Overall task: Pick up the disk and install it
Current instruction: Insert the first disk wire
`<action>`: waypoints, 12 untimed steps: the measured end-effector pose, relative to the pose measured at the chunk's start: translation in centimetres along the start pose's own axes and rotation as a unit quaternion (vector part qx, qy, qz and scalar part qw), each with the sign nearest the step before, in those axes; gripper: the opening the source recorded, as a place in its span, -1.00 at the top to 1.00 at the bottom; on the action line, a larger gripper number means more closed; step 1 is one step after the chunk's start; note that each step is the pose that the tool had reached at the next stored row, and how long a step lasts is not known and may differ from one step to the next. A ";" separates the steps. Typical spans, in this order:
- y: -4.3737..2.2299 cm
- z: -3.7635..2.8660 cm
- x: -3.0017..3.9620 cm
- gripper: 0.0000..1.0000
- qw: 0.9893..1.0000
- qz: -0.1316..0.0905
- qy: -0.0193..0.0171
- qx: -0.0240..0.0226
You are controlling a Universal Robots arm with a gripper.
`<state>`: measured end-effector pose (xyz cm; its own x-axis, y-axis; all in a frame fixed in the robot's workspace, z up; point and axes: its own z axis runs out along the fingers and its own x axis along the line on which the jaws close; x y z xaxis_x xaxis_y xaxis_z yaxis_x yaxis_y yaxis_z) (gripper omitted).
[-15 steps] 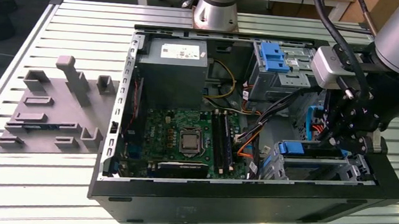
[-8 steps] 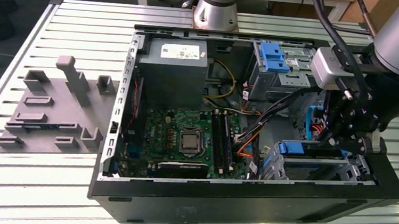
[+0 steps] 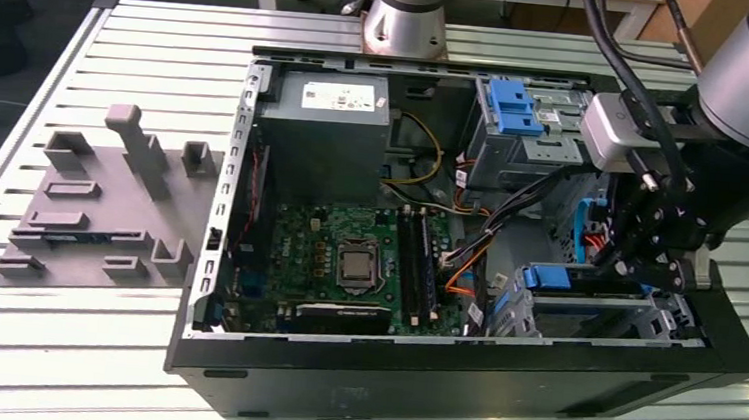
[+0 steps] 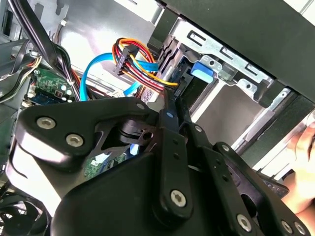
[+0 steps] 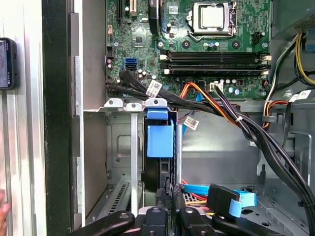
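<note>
Clenched on the disk's rear edge, the gripper (image 5: 167, 209) holds the disk (image 5: 160, 140) edge-on inside the metal drive cage (image 5: 114, 147) at the computer case's (image 3: 469, 373) near right corner in the exterior view, long axis running along the slot, cables (image 5: 256, 132) crowding just beside.

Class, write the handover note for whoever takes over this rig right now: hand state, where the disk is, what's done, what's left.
Hand: low inside the computer case, right at the disk; open or shut cannot be told.
Disk: on edge in a slot of the drive cage, blue carrier end showing.
Done: disk is off the grey fixture block and in the cage.
Left: full seating is not confirmed.
</note>
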<state>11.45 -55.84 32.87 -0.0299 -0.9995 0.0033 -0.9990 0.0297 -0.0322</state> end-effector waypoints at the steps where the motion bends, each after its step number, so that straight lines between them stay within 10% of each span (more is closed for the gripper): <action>1: 0.00 0.02 0.00 0.68 1.000 0.000 0.000 0.000; 12: -0.04 -1.25 0.00 0.56 1.000 0.000 -0.001 -0.002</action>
<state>11.45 -55.84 34.12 -0.0299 -0.9996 0.0012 -0.9991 0.0298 -0.0285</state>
